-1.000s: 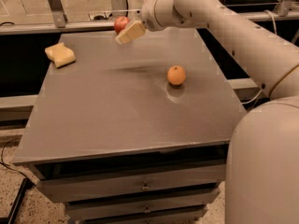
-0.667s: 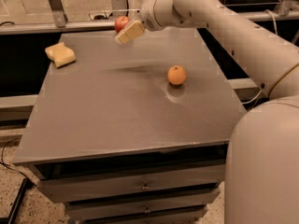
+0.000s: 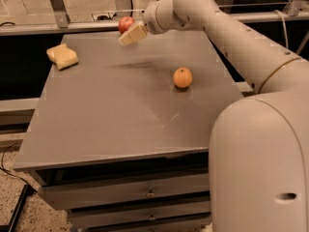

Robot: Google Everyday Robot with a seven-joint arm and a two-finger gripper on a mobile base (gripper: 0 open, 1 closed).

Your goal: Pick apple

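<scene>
The red apple [image 3: 125, 22] sits at the far edge of the grey table [image 3: 120, 115], near the middle of the back side. My gripper [image 3: 131, 35] hangs just in front of the apple and slightly to its right, a little above the tabletop, and covers the apple's lower right part. The arm reaches in from the right across the back of the table. Nothing shows in the gripper.
An orange citrus fruit [image 3: 183, 77] lies right of the table's centre. A pale yellow sponge block [image 3: 63, 56] lies at the far left. Metal rails and posts [image 3: 58, 6] stand behind the table. Drawers [image 3: 145, 192] are below the front edge.
</scene>
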